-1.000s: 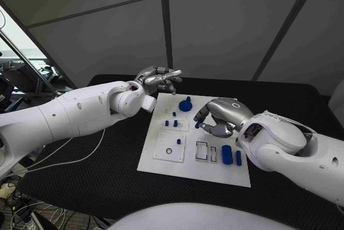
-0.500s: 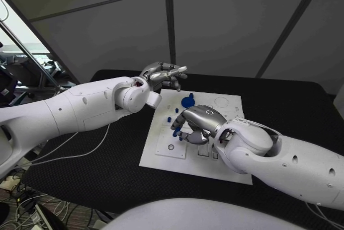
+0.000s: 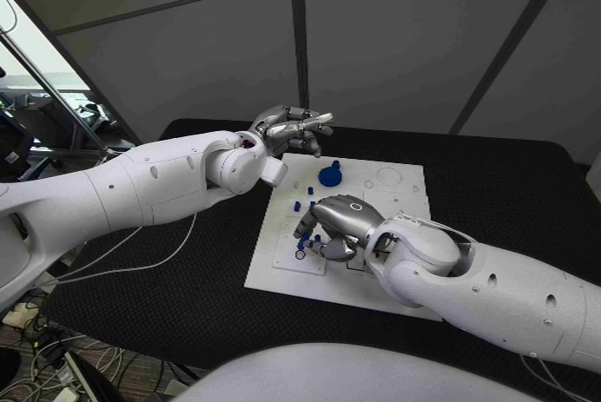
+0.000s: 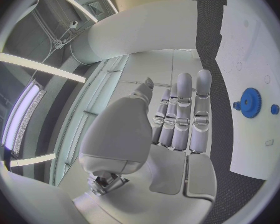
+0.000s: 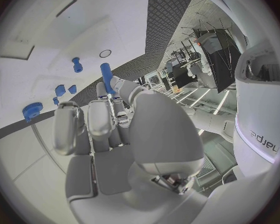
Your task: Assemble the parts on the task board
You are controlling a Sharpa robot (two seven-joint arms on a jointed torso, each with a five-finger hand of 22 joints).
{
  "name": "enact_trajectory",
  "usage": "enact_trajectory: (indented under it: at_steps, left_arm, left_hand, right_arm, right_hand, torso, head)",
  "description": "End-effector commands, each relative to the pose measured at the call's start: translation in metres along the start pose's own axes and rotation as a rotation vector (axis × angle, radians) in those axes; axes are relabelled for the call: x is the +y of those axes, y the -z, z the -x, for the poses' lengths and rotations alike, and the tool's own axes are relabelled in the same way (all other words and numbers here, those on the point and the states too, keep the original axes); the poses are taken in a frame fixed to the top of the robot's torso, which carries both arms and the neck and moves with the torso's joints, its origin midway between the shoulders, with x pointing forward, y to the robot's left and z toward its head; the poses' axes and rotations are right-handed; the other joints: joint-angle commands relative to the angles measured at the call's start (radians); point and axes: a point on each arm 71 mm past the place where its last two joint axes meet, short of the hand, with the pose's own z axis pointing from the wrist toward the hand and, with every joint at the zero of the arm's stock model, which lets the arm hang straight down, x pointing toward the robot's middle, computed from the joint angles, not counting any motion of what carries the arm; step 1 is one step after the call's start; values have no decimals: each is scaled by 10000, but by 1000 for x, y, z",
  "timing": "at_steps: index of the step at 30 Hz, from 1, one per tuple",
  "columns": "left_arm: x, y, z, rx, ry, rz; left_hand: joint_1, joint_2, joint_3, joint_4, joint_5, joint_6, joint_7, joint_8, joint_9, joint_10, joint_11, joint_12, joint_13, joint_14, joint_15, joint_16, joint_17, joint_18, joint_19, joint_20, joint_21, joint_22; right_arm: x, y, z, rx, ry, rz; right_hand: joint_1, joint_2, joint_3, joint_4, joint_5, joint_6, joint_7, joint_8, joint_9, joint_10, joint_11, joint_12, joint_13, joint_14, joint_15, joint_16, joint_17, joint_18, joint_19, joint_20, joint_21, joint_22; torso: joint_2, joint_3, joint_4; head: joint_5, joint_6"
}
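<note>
The white task board (image 3: 391,196) lies mid-table. My right hand (image 3: 338,220) hangs low over its left half and pinches a blue peg (image 5: 105,74) at its fingertips; the peg's tip (image 3: 305,240) shows under the fingers. A blue gear (image 3: 329,174) stands at the board's far part, with small blue pegs (image 3: 297,207) beside it. My left hand (image 3: 294,128) is raised off the board's far left corner, fingers stretched out with nothing in them. In the left wrist view the gear (image 4: 248,102) stands on the board (image 4: 252,45) beyond the straight fingers (image 4: 185,104).
A black ring (image 3: 298,254) sits on a square plate at the board's near left, close under my right hand. The right wrist view shows this ring (image 5: 105,54), the gear (image 5: 33,109) and standing pegs (image 5: 77,64). Black table (image 3: 501,176) surrounds the board.
My right hand has moved left across the board with the blue peg, from the middle to the left half. The left hand has stayed about where it was.
</note>
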Motion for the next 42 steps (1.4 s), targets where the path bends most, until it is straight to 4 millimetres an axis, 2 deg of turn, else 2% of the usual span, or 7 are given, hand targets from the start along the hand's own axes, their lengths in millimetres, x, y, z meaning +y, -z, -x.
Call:
enact_trajectory:
  at_steps: [1, 20, 26, 32, 42]
  left_arm:
    - [-2, -1, -1, 72, 62, -118]
    - [-2, -1, -1, 99, 70, -73]
    - [-1, -1, -1, 98, 70, -60]
    - [-1, -1, -1, 104, 71, -51]
    - [-1, -1, -1, 105, 71, -38]
  left_hand:
    - [52, 74, -38, -1, 6, -59, -4, 37, -7, -81, 20, 65, -4, -38, 56, -64, -10, 410, 13, 57, -42, -10]
    - [52, 74, -38, -1, 6, -59, -4, 37, -7, -81, 20, 65, -4, -38, 56, -64, -10, 410, 13, 57, -42, -10]
    - [52, 74, -38, -1, 6, -59, -4, 37, -7, -81, 20, 65, -4, -38, 56, -64, -10, 410, 13, 57, -42, -10]
    - [52, 74, -38, -1, 6, -59, -4, 37, -7, -81, 20, 65, -4, -38, 56, -64, -10, 410, 13, 57, -42, -10]
    - [52, 74, -38, -1, 6, -59, -4, 37, -7, -81, 20, 65, -4, -38, 56, -64, -10, 410, 13, 57, -42, -10]
  right_arm:
    - [2, -1, -3, 186, -33, 235]
    - [0, -2, -12, 596, -46, 206]
    - [-1, -3, -15, 706, 1, 133]
    - [-5, -4, -17, 760, 339, -28]
    - [-3, -6, -24, 943, 670, -59]
  right_hand:
    - [4, 11, 23, -31, 66, 3, 87, -37, -6, 212, -193, 55, 18, 193, -34, 37, -21, -62, 65, -10, 27, 784]
    - [11, 18, 33, -44, 83, 4, 89, -39, -7, 214, -192, 50, 20, 191, -33, 36, -30, -63, 66, -8, 31, 787]
    - [11, 19, 35, -48, 89, 6, 90, -39, -8, 216, -191, 48, 21, 188, -32, 26, -50, -60, 58, -7, 25, 780]
    - [5, 17, 34, -50, 92, 3, 94, -41, -9, 213, -187, 44, 22, 184, -31, 19, -65, -57, 49, -6, 17, 771]
    - [3, 15, 34, -51, 94, 1, 95, -43, -10, 211, -186, 42, 22, 183, -30, 15, -73, -56, 46, -6, 15, 769]
  torso:
    - [-12, -3, 5]
    - [-3, -3, 2]
    - [-4, 11, -6]
    - [-7, -10, 0]
    - [-6, -3, 5]
  head:
    - [7, -30]
    - [68, -104]
    - [99, -118]
    - [85, -131]
    - [105, -135]
